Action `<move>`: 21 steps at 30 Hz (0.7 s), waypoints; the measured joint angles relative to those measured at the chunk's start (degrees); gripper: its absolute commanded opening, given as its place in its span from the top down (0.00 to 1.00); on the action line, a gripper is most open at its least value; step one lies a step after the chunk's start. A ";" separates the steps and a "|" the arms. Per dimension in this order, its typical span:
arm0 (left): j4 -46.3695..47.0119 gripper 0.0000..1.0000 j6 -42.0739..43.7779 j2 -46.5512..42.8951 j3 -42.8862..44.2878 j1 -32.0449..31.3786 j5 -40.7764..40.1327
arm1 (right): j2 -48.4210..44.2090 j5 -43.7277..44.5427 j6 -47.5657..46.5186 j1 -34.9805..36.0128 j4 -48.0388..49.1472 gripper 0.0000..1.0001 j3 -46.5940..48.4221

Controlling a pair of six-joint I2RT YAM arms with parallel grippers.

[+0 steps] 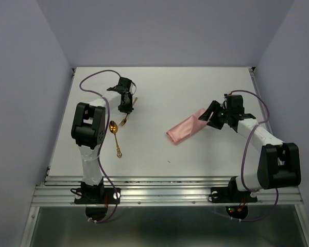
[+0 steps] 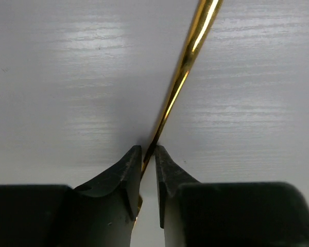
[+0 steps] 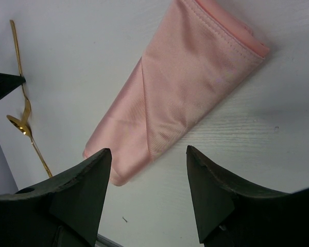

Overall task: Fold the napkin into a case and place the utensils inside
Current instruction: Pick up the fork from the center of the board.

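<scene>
At the left of the table [image 1: 195, 87], the left end effector [image 2: 147, 154] is clenched on the thin handle of the far gold utensil [image 2: 188, 56], low at the table surface. That handle is stiff, light and polished, so it will likely slip or swivel in a narrow pinch; mid-handle looks the safest hold. Just nearer lies the spoon [image 1: 115, 139], slender and shiny gold with a small rounded head, untouched. To the right, well apart from both, the case [image 3: 190, 87] lies slantwise: soft, thin salmon-pink cloth in a narrow layered strip with a diagonal fold. It is limp and would shift or unfold easily, so its open end needs steadying. The right end effector [image 3: 148, 150] stands released, jaws wide, over the case's right end.
</scene>
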 measured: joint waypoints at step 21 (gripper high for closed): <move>-5.46 1.00 1.53 -5.81 0.33 -9.70 7.17 | 1.49 4.66 0.00 -0.15 -0.59 0.29 2.01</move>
